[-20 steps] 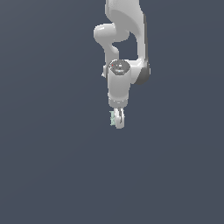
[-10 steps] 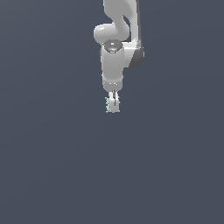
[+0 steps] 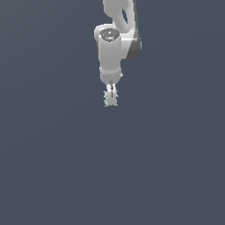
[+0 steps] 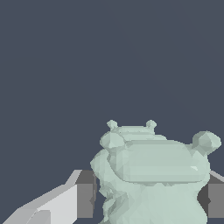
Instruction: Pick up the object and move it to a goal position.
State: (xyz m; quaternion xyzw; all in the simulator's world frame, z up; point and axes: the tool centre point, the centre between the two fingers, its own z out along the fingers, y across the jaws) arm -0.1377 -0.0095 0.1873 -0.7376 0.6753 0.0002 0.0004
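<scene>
Under the white arm (image 3: 115, 48), the claw (image 3: 111, 97) squeezes the bumpy green object (image 3: 110, 100) between its two fingers (image 4: 85, 194). It grips both sides tight, likely so the object will not drop on the way to the goal.

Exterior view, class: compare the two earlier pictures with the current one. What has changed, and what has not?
The arm folded up, swinging the gripper toward the exterior view's left and higher. The object stays clamped in the gripper. The plain grey background is unchanged.
</scene>
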